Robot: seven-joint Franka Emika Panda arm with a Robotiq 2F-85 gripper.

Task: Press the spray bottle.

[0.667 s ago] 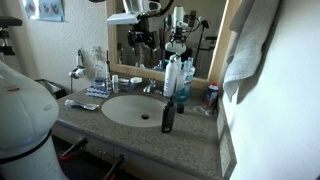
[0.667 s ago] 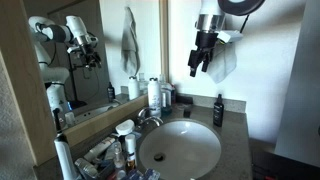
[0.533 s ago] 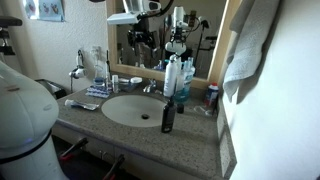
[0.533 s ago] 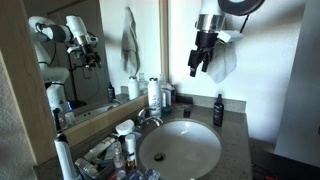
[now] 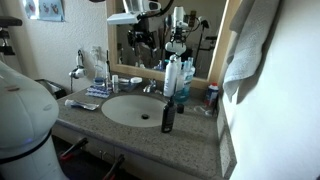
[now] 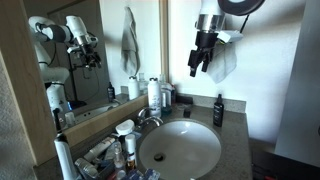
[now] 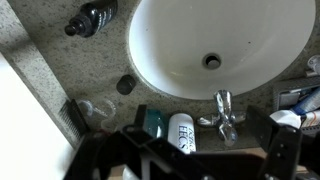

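Note:
The spray bottle point(image 5: 167, 116) is small and dark with a black top. It stands upright on the speckled counter at the front edge of the sink, and shows in both exterior views point(image 6: 218, 109). In the wrist view it is at the top left point(image 7: 92, 17). My gripper point(image 6: 199, 68) hangs high above the sink, well apart from the bottle, pointing down. Its fingers are spread and empty, and in the wrist view the gripper point(image 7: 205, 160) frames the faucet area.
A white oval sink point(image 7: 215, 45) with a faucet point(image 7: 226, 112) fills the counter's middle. A white bottle point(image 7: 181, 133), a teal bottle point(image 7: 152, 122) and a black cap point(image 7: 125, 85) stand beside the faucet. Toiletries point(image 6: 115, 150) crowd one end. A towel point(image 5: 260, 50) hangs nearby, and a mirror point(image 5: 150, 45) backs the counter.

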